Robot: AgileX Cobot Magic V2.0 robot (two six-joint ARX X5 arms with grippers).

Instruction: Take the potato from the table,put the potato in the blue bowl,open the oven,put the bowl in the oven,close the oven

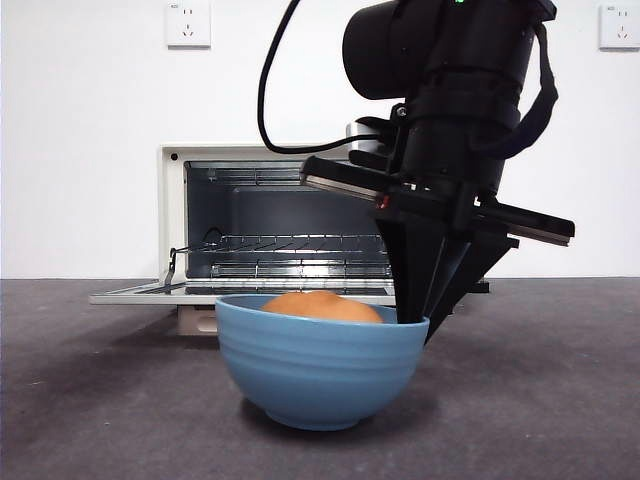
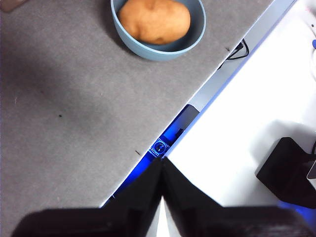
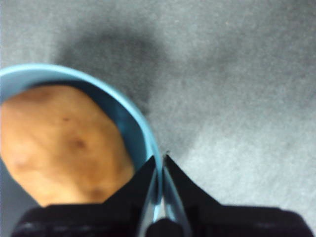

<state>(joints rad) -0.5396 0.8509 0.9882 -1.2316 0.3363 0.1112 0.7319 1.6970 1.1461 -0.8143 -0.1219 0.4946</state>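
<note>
The blue bowl stands on the table in front of the oven, whose door lies folded down flat, showing the wire rack inside. The orange-brown potato lies in the bowl. My right gripper comes down from above and is shut on the bowl's right rim, one jaw inside and one outside; the right wrist view shows the rim pinched between the jaws, with the potato beside them. My left gripper is shut on nothing, over the table's edge, away from the bowl.
The oven's open door reaches almost to the bowl's back. White wall with two sockets behind. In the left wrist view the table's edge runs diagonally, with a black box on the white floor beyond it.
</note>
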